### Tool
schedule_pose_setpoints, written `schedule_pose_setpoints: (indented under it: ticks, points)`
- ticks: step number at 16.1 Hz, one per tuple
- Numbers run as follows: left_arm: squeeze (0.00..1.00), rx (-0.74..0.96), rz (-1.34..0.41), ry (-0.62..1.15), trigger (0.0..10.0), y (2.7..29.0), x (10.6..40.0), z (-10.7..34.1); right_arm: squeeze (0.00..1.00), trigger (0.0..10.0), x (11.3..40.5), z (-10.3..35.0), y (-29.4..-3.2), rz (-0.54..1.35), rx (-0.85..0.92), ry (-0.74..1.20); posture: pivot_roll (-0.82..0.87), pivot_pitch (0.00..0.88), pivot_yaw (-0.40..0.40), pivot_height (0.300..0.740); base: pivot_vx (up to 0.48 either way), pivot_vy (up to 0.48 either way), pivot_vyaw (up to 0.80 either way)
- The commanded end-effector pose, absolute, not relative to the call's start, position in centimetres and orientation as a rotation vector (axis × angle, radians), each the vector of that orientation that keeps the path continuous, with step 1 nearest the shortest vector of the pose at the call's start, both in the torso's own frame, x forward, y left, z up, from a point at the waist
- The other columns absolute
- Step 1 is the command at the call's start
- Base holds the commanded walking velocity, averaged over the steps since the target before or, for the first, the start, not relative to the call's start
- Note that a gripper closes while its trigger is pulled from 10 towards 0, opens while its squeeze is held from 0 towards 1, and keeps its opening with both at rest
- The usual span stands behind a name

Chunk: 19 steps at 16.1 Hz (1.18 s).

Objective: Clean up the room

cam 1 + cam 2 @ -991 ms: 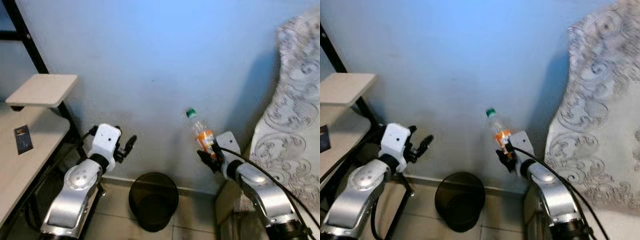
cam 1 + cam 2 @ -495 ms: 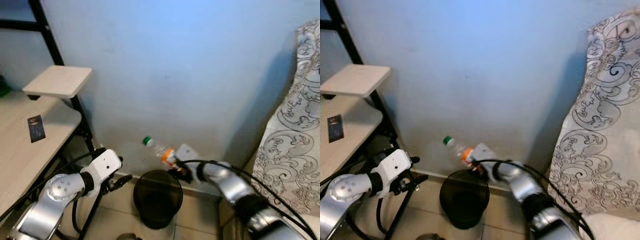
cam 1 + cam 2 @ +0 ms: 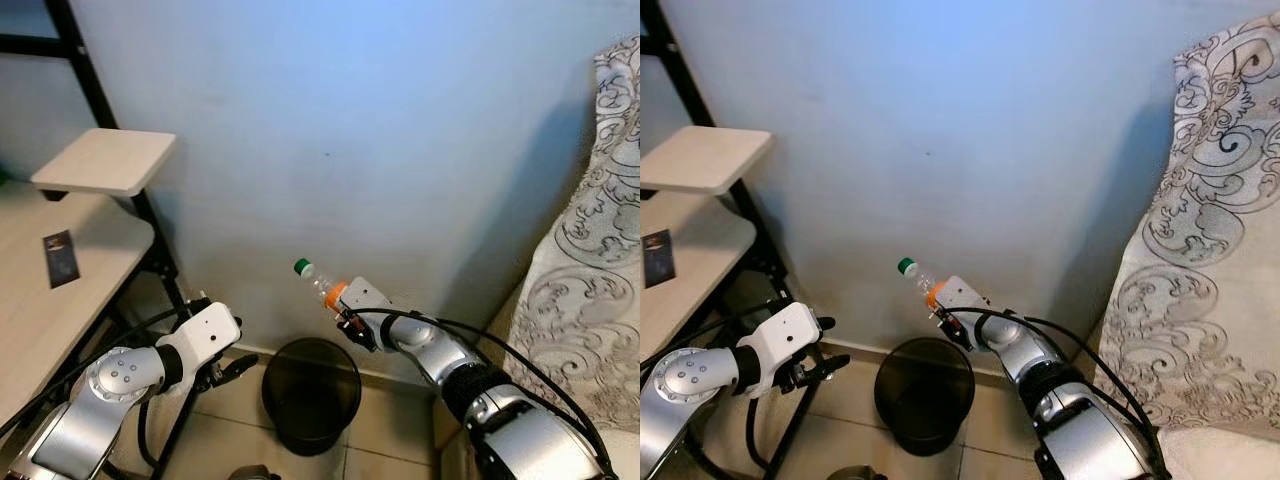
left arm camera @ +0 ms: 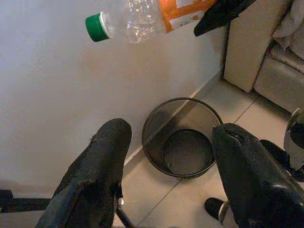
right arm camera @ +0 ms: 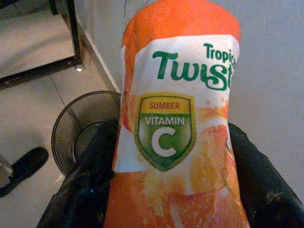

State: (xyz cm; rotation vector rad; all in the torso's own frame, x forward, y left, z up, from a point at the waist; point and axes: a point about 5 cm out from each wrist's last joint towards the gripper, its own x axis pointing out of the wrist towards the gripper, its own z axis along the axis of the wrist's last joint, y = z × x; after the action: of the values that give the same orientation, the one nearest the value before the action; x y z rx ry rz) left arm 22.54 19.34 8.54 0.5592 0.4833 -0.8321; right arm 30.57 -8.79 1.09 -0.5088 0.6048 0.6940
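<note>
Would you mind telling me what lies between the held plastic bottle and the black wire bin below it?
Nothing: in the left eye view, open air and bare blue wall separate the orange-labelled, green-capped plastic bottle, held in the right gripper, from the black wire bin.

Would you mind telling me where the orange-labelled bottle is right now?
In the left eye view the bottle is held in the right gripper, tilted against the blue wall, above the black bin.

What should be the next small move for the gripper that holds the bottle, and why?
Probably open the right gripper and let the bottle drop. It is tilted, green cap toward the wall, and seems to hang roughly above the open black bin, though a small shift outward from the wall may be safer first.
</note>
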Motion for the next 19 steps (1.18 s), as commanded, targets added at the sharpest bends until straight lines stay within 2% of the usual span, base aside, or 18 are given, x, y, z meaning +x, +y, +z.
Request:
schedule_pose_setpoints:
  ticks: [1, 8, 14, 16, 19]
  points:
    - [0.00, 0.588, -0.824, 0.473, 10.0, 19.6, 22.7, 8.9, 1.00, 10.0, 30.7, 1.3, -8.2, 0.726, -0.491, 0.595, 0.14, 0.000, -0.009, 0.740, 0.000, 0.000, 0.00]
    - [0.00, 0.592, -0.825, 0.476, 10.0, 19.7, 22.7, 8.9, 1.00, 10.0, 29.8, 0.3, -8.0, 0.771, -0.498, 0.637, 0.14, 0.000, -0.004, 0.740, 0.000, 0.000, 0.00]
    - [0.00, 0.593, -0.813, 0.469, 10.0, 19.9, 22.8, 8.9, 1.00, 10.0, 29.1, -0.4, -8.9, 0.777, -0.484, 0.654, 0.14, 0.000, -0.003, 0.740, 0.000, 0.000, 0.00]
    - [0.00, 0.528, -0.731, 0.421, 10.0, 19.5, 23.3, 9.3, 1.00, 10.0, 29.8, 0.4, -9.7, 0.706, -0.379, 0.589, 0.14, 0.000, -0.008, 0.740, 0.000, 0.000, 0.00]
    - [0.00, 0.311, -0.457, 0.313, 10.0, 19.0, 24.7, 10.1, 1.00, 10.0, 30.5, 2.7, -12.6, 0.476, -0.231, 0.386, 0.13, 0.000, -0.003, 0.740, 0.000, 0.000, 0.00]
